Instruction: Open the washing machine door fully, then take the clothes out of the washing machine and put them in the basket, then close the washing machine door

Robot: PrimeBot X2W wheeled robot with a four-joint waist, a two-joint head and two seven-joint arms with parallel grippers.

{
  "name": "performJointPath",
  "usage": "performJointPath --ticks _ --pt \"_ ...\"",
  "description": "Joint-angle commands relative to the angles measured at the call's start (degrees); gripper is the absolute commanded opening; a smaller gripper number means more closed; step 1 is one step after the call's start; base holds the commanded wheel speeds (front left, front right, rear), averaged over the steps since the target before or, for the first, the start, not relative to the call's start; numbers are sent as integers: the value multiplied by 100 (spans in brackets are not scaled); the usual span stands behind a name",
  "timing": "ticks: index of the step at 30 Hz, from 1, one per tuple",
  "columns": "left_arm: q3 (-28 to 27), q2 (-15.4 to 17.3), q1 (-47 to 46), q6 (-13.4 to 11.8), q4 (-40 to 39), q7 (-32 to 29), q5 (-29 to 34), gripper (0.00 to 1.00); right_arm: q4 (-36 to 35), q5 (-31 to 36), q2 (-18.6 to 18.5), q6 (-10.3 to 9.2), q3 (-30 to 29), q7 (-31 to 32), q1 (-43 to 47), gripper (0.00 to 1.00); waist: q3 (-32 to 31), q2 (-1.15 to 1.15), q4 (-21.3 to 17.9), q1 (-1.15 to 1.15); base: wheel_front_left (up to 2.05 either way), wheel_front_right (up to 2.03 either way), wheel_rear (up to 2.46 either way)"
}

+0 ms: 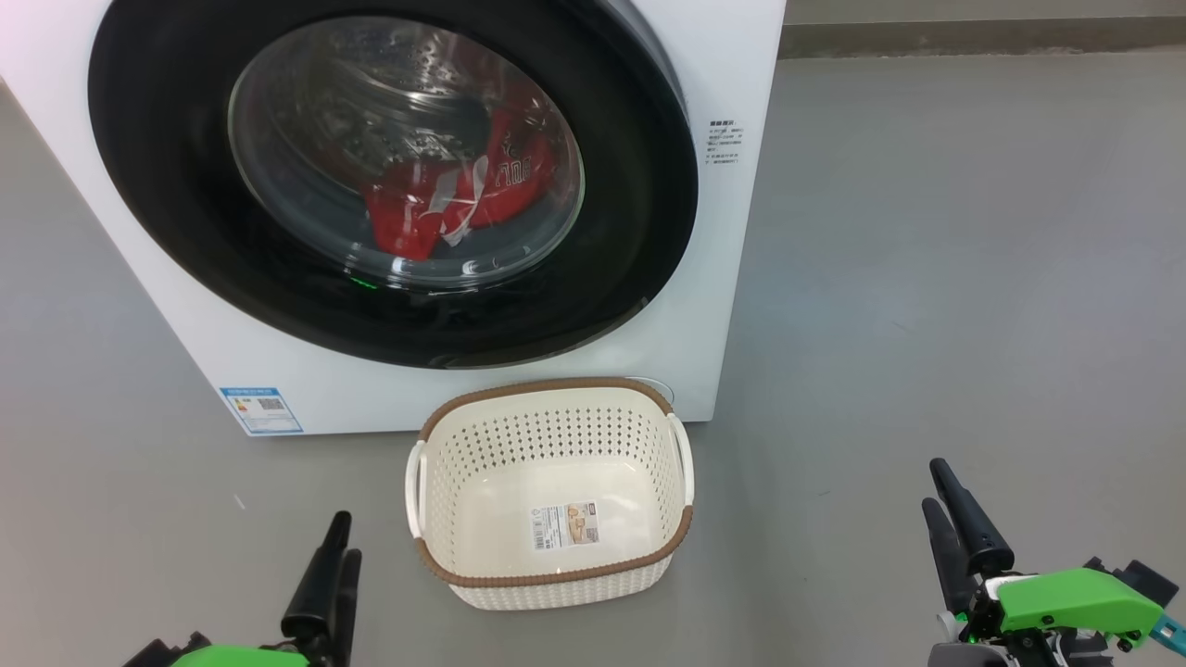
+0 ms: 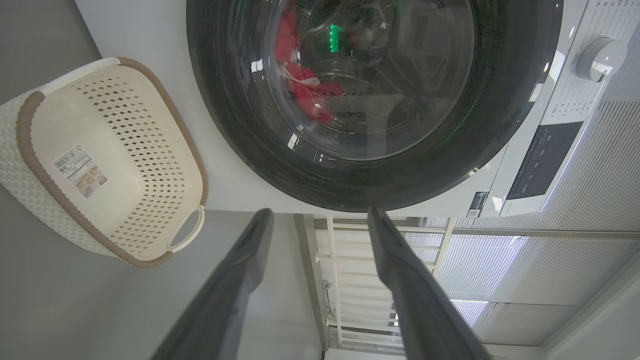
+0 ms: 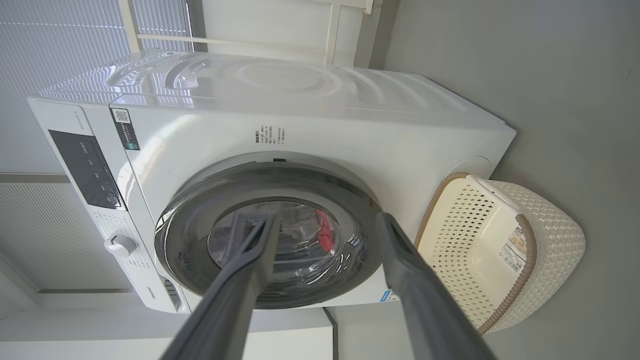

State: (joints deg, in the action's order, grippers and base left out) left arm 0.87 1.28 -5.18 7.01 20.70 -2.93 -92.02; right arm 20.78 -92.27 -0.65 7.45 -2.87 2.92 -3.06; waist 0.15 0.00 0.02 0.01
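The white washing machine [image 1: 732, 278] stands ahead with its round black washing machine door [image 1: 167, 213] slightly ajar. Through the glass window the red clothes [image 1: 417, 204] lie low in the steel drum. The cream basket [image 1: 547, 384] sits on the floor right before the machine, holding nothing. My left gripper [image 1: 345, 537] is open at the lower left, left of the basket. My right gripper [image 1: 934, 484] is open at the lower right, well right of it. The left gripper [image 2: 320, 212] faces the door [image 2: 240, 125], clothes [image 2: 305, 90] and basket [image 2: 125, 125]. The right gripper [image 3: 326, 217] faces the door [image 3: 200, 210] and basket [image 3: 465, 235].
Grey floor [image 1: 927, 278] spreads to the right of the machine and around the basket. A blue label [image 1: 262, 409] is low on the machine's front. The control panel [image 3: 85, 170] and knob [image 3: 119, 245] run along the machine's top edge. White blinds [image 2: 550, 280] stand behind.
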Motion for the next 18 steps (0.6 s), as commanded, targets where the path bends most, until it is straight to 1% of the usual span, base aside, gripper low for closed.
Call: performJointPath --ticks 1,8,18 --pt "-17 94 -283 12 -114 24 57 100 -123 56 -84 2 32 -46 -311 100 0 0 0 -1 0 0 0" --pt "126 116 -423 14 -44 157 354 100 -65 348 -103 2 137 -168 -427 100 0 0 -1 -1 0 0 0" --pt "117 90 -570 -30 -74 344 1227 100 25 1068 -98 2 169 -353 -591 100 0 0 1 -1 0 0 0"
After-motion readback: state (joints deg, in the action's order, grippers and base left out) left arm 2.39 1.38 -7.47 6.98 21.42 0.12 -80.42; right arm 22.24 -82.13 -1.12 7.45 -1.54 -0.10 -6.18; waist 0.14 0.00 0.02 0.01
